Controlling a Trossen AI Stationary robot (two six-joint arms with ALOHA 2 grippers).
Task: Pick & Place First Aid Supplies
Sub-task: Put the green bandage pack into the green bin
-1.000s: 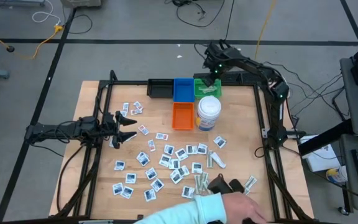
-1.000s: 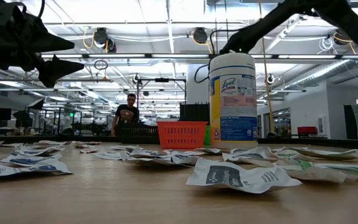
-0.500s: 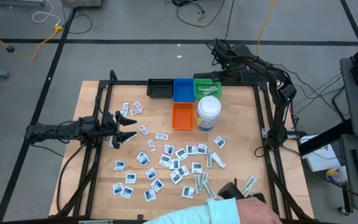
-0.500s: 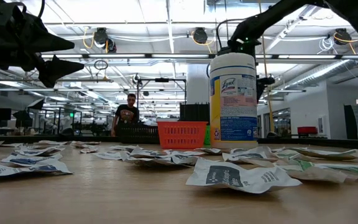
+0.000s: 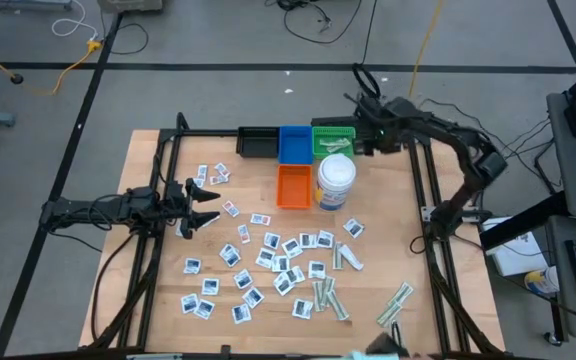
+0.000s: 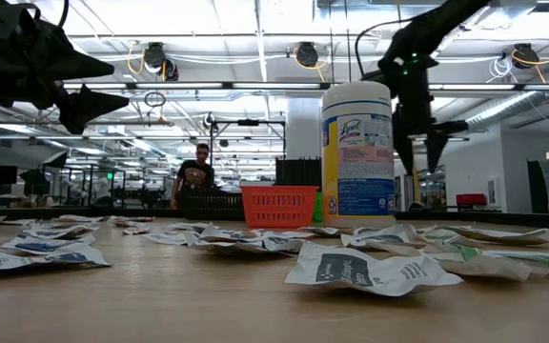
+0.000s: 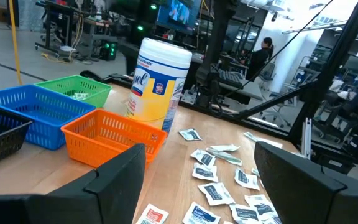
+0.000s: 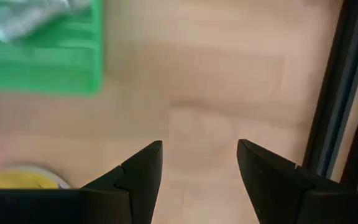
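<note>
From above, the white packets [image 5: 268, 262] and grey-green strips [image 5: 333, 297] lie scattered over the table [image 5: 388, 210] in front of the baskets, the left gripper [image 5: 200, 203] hangs spread near the left edge, and the right gripper [image 5: 366, 135] sits just beside the green basket [image 5: 333, 139]; from table height, packets lie around the wipes canister [image 6: 356, 152]. The left wrist view shows its fingers [image 7: 114, 180] parted and empty; the right wrist view shows its fingers [image 8: 138, 171] parted over bare wood, a strip [image 8: 27, 15] lying inside the green basket.

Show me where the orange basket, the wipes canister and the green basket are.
orange basket [image 5: 294, 186], high view, its open inside.
wipes canister [image 5: 336, 172], high view, its white lid.
green basket [image 7: 74, 89], left wrist view, its near rim.
</note>
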